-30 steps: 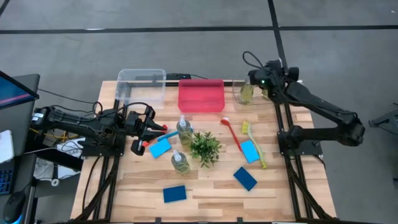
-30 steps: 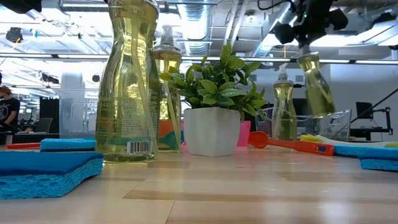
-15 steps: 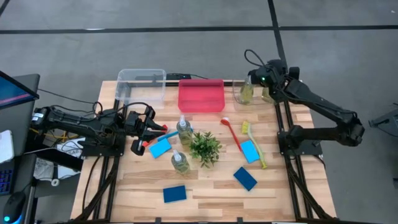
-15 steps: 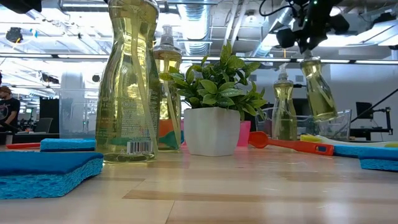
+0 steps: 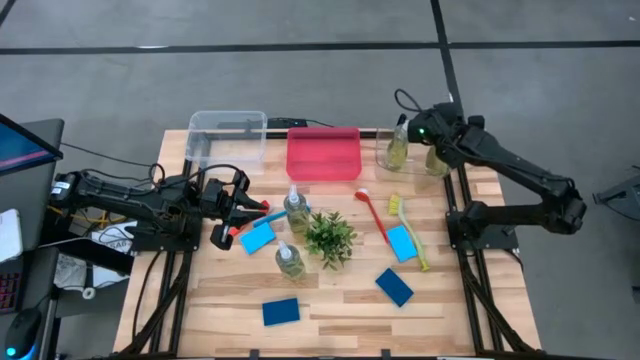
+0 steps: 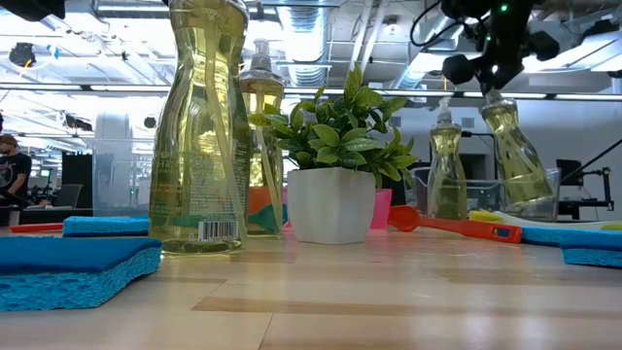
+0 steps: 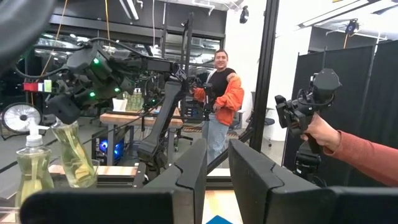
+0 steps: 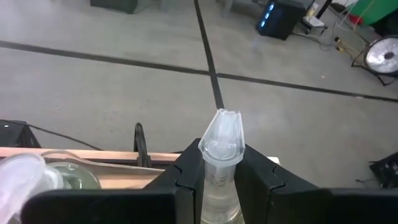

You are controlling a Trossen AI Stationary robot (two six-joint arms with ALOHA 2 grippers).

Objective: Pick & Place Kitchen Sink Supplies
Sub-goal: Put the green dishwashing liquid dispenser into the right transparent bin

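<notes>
My right gripper (image 5: 430, 137) is at the table's far right corner, shut on a clear pump bottle of yellow-green liquid (image 6: 516, 160). The bottle's lower part shows behind the wall of a clear bin (image 6: 486, 192). A second bottle (image 6: 445, 167) stands upright there. My left gripper (image 5: 243, 207) is open and raised well above the table's left side, near a red and a blue brush handle (image 5: 266, 212). Two more bottles (image 5: 296, 208) (image 5: 290, 260) stand on the table. Several blue sponges (image 5: 258, 238) (image 5: 394, 286) lie flat, as do a red brush (image 5: 372, 213) and a yellow brush (image 5: 410, 232). My right gripper pinches the bottle's neck (image 8: 219, 177), just under the pump cap (image 8: 221, 144), with one finger on each side. The fingers come from above. The bottle hangs below them, tilted, with its base toward the table's right. Whether the base (image 6: 533, 202) rests on anything I cannot tell.
A leafy plant in a white pot (image 5: 330, 238) stands mid-table. A pink bin (image 5: 323, 153) and a clear bin (image 5: 228, 138) sit along the far edge. A person in an orange jacket (image 7: 221, 93) and a person's hand with a device (image 7: 317, 127) show beyond the table.
My right gripper has moved down and toward the table's right edge, still shut on the bottle. The bottle has sunk from above the clear bin to behind its wall and has tipped further.
</notes>
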